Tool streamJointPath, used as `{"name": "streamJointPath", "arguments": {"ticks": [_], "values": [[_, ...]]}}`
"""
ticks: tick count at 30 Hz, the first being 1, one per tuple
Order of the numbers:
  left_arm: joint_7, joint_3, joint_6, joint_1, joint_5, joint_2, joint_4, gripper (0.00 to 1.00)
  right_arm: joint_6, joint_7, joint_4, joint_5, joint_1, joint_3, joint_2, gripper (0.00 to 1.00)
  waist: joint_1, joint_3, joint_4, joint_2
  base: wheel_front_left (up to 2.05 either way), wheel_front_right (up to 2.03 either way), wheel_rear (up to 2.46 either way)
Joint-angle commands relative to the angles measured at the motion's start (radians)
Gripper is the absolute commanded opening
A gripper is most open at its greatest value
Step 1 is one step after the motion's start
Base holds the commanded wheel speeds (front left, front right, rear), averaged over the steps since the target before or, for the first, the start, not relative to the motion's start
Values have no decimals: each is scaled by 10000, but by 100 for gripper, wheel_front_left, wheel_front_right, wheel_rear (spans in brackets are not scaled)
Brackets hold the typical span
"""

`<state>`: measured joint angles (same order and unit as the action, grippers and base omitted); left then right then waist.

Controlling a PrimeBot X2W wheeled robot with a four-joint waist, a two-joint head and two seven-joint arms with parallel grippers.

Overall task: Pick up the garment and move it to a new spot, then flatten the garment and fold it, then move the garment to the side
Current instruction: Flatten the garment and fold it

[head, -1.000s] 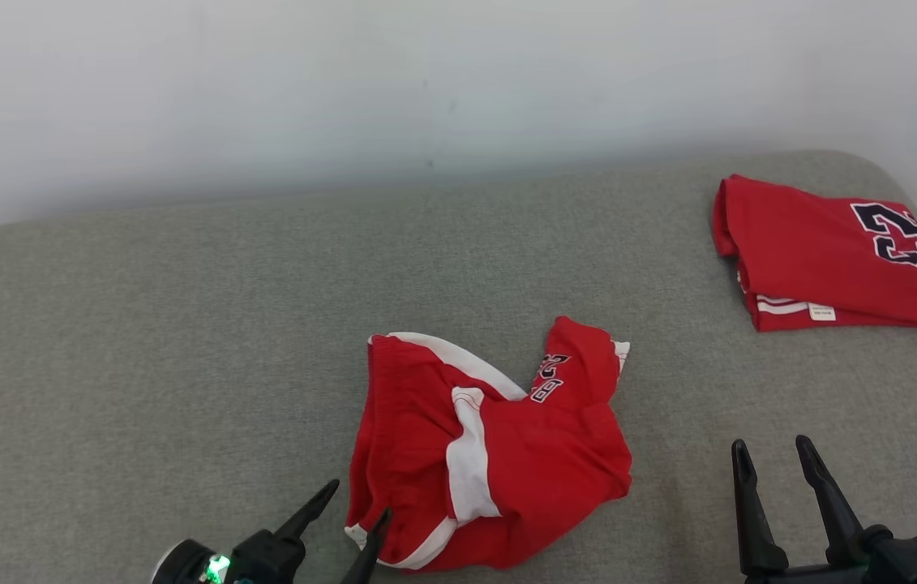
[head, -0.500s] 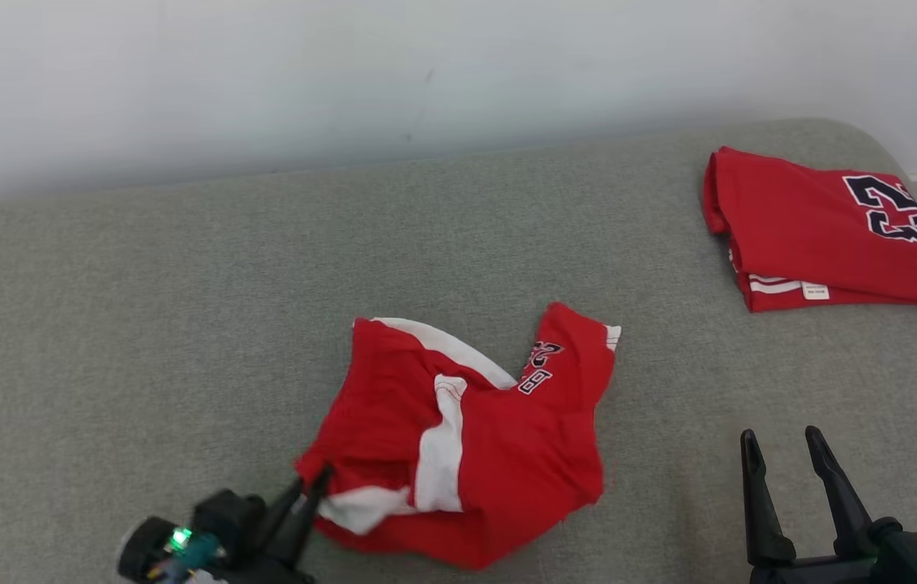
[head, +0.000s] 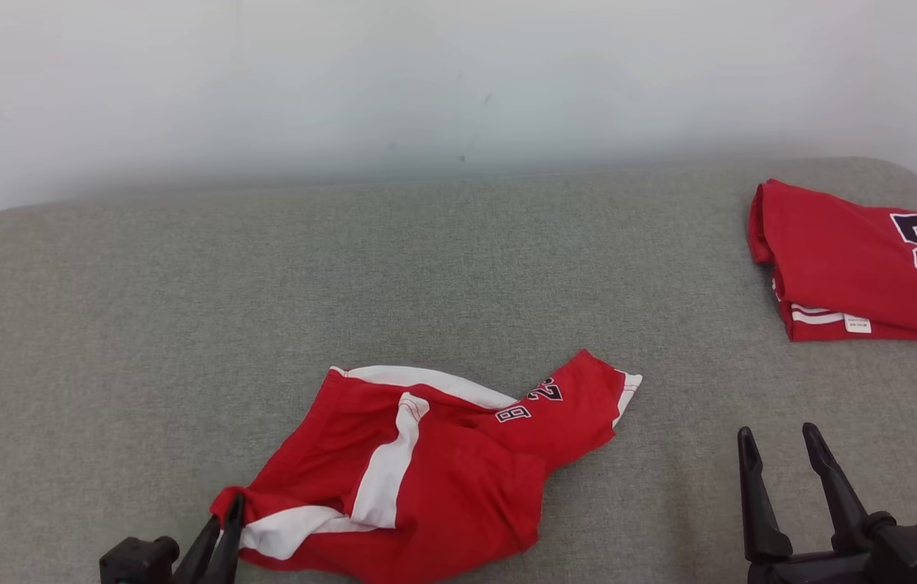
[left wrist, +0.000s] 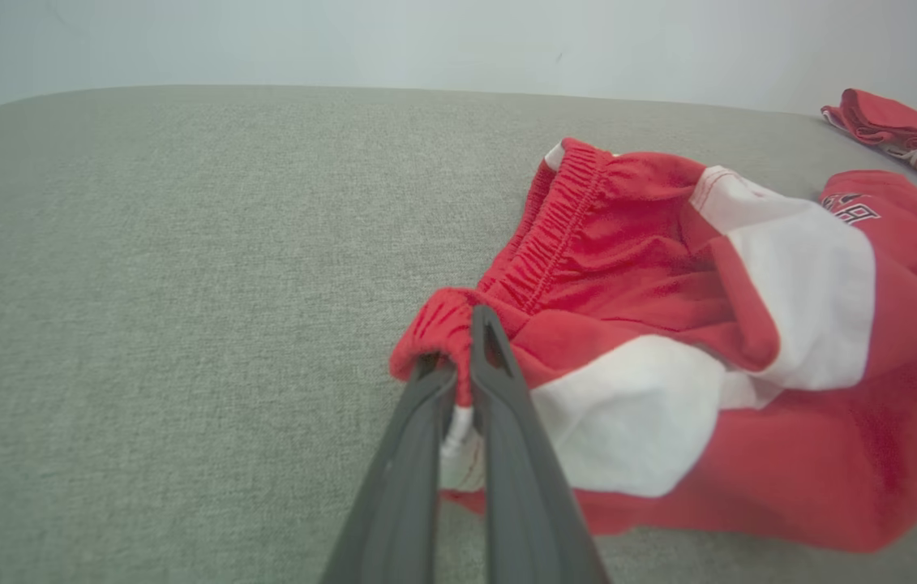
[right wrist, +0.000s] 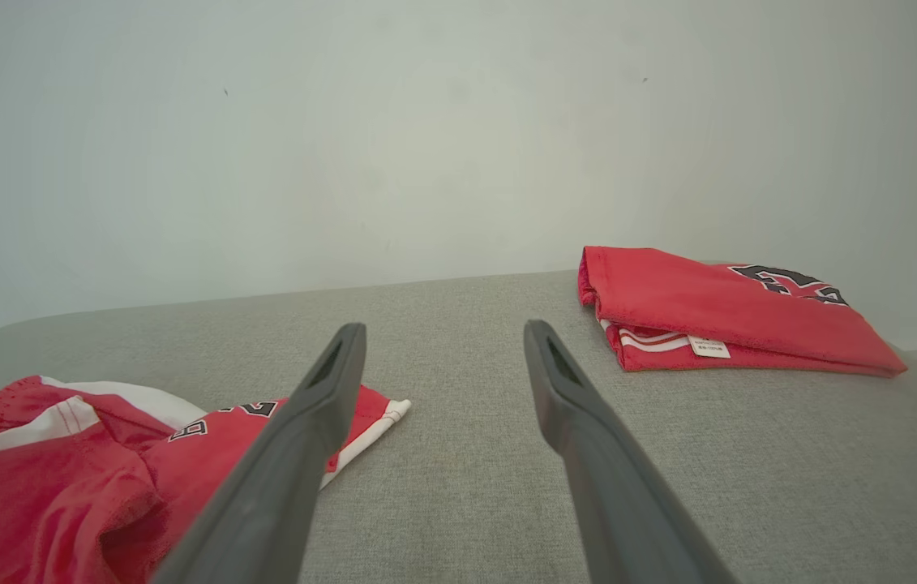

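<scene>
The garment (head: pixel 434 470) is a crumpled pair of red shorts with white side stripes and a dark number print, lying on the grey cushioned surface near its front. My left gripper (head: pixel 227 515) is shut on the elastic waistband corner at the garment's lower-left end; the left wrist view has the two fingers pinched together on the red and white cloth (left wrist: pixel 458 373) of the garment (left wrist: pixel 709 349). My right gripper (head: pixel 778 442) stands open to the right of the garment (right wrist: pixel 61 478), apart from it, and in its own wrist view that gripper (right wrist: pixel 442 332) holds nothing.
A folded red jersey (head: pixel 863 268) with a dark number lies at the back right of the grey surface (head: pixel 182 308), also seen as the jersey (right wrist: pixel 717 312) ahead of the right gripper. A pale wall runs behind. The surface's rounded edges curve off at left and right.
My left gripper went from open to shut on the garment's corner and has dragged it left and toward me, stretching the cloth. The camera has shifted. The right gripper stays open.
</scene>
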<state>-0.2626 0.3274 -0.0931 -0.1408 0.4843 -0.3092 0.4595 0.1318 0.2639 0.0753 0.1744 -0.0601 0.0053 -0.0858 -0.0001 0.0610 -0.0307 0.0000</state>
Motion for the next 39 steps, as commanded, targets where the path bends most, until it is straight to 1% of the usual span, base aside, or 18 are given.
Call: {"name": "streamJointPath", "arguments": {"ticks": [1,2,3,7,13,16,21,25,30,35,39], "values": [[-27,-173,-6,58,-119,96,-95,12,-26,3,-8,-41,132,47,-50,100,1,-77,82,0,0,0,0],[-27,-303,-23,116,-221,184,-178,42,-26,3,-8,-38,152,62,-67,100,1,-109,128,0,0,0,0],[-27,-444,-40,171,-343,253,-278,100,-28,3,-9,-20,169,100,-78,100,1,-141,169,0,0,0,0],[-28,-1073,-104,240,-808,545,-879,100,-28,3,21,52,165,148,-114,100,1,-322,386,0,0,0,0],[-28,-2186,-131,688,-1521,991,-2153,100,-28,3,75,128,215,297,-127,100,1,-557,663,0,0,0,0],[-28,-2784,-66,1081,-1803,1230,-2838,100,-26,3,97,170,214,361,-102,100,1,-610,759,0,0,0,0],[-29,-3470,-152,1754,-2316,1547,-3673,100,-28,3,137,202,99,404,-72,100,1,-638,897,0,0,0,0],[-29,-3768,-219,2337,-2597,1790,-4030,100,-28,3,203,260,18,402,-66,100,1,-623,966,0,0,0,0],[-29,-3830,-297,2606,-2848,1974,-4078,100,-28,3,286,287,2,422,-59,100,1,-588,1024,0,0,0,0],[-29,-3866,-336,2529,-2928,2144,-4056,100,-28,3,484,340,6,481,-144,100,1,-575,1074,0,0,0,0],[-29,-3773,-373,2244,-2978,2223,-3954,100,-28,4,696,389,267,786,-300,100,1,-528,1210,0,0,0,0]]}}
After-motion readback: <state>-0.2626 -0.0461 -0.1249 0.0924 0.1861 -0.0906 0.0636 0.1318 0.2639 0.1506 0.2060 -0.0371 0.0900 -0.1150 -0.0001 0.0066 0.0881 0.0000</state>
